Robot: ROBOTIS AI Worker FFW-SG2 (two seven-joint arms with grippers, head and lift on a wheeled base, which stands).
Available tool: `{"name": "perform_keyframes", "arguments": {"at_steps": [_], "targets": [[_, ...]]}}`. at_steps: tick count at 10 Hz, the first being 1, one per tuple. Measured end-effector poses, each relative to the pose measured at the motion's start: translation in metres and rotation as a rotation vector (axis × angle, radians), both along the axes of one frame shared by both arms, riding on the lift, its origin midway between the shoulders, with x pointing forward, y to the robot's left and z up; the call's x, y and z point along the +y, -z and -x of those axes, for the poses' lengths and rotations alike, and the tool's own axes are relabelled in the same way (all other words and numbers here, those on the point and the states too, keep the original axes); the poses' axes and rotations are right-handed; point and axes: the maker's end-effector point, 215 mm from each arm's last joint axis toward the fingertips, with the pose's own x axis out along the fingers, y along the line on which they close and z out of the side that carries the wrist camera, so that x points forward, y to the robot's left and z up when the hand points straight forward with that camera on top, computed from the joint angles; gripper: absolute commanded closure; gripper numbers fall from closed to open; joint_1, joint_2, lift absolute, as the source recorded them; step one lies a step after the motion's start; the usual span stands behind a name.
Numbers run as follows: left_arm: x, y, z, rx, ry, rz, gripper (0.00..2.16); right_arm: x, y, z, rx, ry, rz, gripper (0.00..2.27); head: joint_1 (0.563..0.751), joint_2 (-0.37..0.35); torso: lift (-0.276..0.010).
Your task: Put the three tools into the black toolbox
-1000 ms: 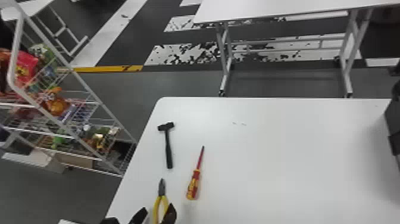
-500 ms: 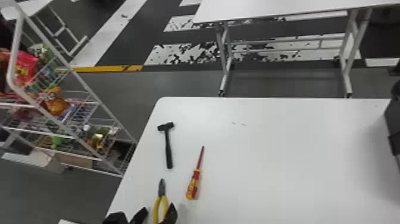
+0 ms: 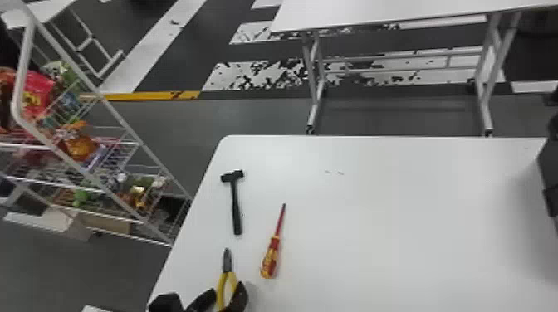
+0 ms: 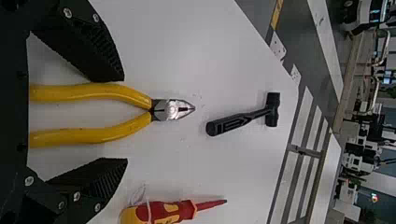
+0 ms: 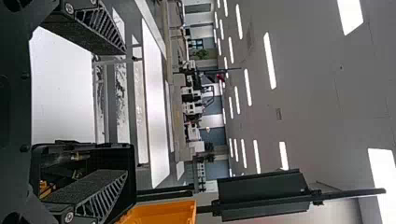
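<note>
The left pincer (image 4: 125, 119) is parted astride the yellow pliers (image 4: 161, 110) on the table (image 4: 187, 42), so centre both handles (image 4: 107, 90) and squeeze squarely, clear of the nearby screwdriver (image 4: 163, 211); the hammer (image 4: 238, 122) lies beyond; the right pincer (image 5: 125, 111), also unclenched, is by the black toolbox (image 5: 131, 158).

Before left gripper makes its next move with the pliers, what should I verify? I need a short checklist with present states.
1. Left gripper open: ok.
2. Both handles of the pliers between its fingers: ok.
3. Pliers gripped, ready to lift: not ok, gaps show beside both handles.
4. Fingers low enough for a firm grip: cannot tell.
5. Screwdriver and hammer outside the fingers' closing path: ok.
6. Toolbox open to receive tools: ok, its inside shows.
</note>
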Motion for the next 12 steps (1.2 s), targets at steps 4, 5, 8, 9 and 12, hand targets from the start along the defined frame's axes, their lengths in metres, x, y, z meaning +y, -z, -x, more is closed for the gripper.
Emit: {"name": "perform_keyframes", "arguments": {"at_steps": [4, 5, 8, 9, 12], "targets": [[-0.001, -0.008, -0.007, -0.022, 0.002, 0.003, 2.14, 0.000, -0.004, 0.000, -0.016, 0.003, 0.000, 0.10, 0.695, 0.314, -0.051], [-0.003, -0.013, -0.008, -0.031, 0.005, 0.004, 2.14, 0.001, -0.004, 0.000, -0.018, 0.003, 0.000, 0.10, 0.695, 0.310, -0.051], [-0.012, -0.039, -0.011, -0.075, 0.013, 0.028, 2.14, 0.006, -0.006, -0.002, -0.022, -0.006, 0.001, 0.10, 0.695, 0.298, -0.051], [-0.021, -0.051, -0.010, -0.090, 0.029, 0.047, 2.14, 0.008, -0.006, -0.003, -0.023, -0.010, 0.000, 0.10, 0.695, 0.284, -0.051], [-0.055, -0.103, -0.013, -0.149, 0.128, 0.131, 2.14, 0.022, 0.010, -0.018, 0.044, -0.045, -0.031, 0.10, 0.695, 0.230, -0.051]]}}
